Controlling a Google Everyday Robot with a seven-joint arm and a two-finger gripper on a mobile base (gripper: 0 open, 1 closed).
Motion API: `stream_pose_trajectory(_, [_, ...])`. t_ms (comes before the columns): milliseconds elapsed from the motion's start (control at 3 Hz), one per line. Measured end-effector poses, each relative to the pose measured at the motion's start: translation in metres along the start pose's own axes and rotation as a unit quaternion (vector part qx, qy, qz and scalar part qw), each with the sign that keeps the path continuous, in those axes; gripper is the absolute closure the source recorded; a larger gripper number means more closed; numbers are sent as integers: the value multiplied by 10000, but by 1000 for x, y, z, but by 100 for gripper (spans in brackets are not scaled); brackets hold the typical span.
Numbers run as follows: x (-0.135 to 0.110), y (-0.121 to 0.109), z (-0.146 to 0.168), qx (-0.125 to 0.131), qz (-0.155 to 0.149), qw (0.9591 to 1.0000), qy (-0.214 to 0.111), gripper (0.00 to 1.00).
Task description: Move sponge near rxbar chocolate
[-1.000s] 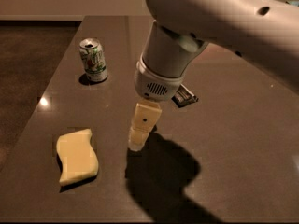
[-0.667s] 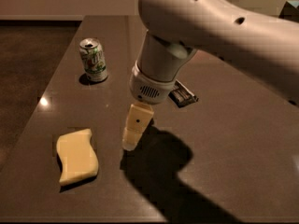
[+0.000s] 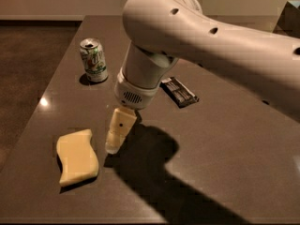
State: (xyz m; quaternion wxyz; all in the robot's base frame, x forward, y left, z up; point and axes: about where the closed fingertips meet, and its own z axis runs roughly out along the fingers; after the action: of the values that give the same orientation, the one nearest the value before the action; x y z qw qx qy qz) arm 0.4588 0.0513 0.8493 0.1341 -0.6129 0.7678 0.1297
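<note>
Sponge: lies flat at the front-left of the bench, well apart from the bar.
Rxbar chocolate: flat at mid-bench, just behind the arm.
Gripper: points down just right of the sponge and carries nothing; how far it is spread, I cannot tell.
Handling: probably light, squashy foam; pinch gently across its narrow waist.
Soda can: upright, back-left.
</note>
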Motion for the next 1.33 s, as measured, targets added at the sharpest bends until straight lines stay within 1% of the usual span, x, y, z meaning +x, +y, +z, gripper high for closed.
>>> stream_pose_trajectory(333, [-24,17,11,-133,-81,9998,-122,0])
stream_pose_trajectory(667, [-48,36,21,-361,-151,9992,-126,0])
stream_pose_trajectory(1000, [-59,47,22,-534,-175,9984,-73,0])
stream_pose_trajectory(1333, [-63,61,34,-691,-130,9975,27,0])
